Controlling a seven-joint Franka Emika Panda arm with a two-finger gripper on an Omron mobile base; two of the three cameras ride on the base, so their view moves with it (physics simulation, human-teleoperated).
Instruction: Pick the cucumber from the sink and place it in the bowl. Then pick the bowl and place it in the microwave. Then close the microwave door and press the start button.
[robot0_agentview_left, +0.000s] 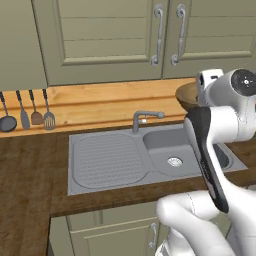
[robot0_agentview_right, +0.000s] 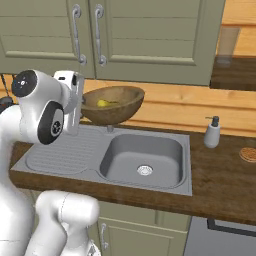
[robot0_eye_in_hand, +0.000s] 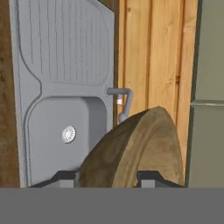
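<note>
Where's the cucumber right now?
The cucumber lies inside the bowl, which the gripper holds lifted above the back of the sink, below the cabinet doors.

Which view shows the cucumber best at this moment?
The right base view: the cucumber lies as a yellow-green piece inside the raised bowl. The left base view catches just the bowl's edge beside the arm; the hand view shows the bowl's outside.

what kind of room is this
A kitchen, rendered rather than real: a metal sink with a faucet is set in a wooden counter, with cabinet doors above and utensils hanging.
</note>
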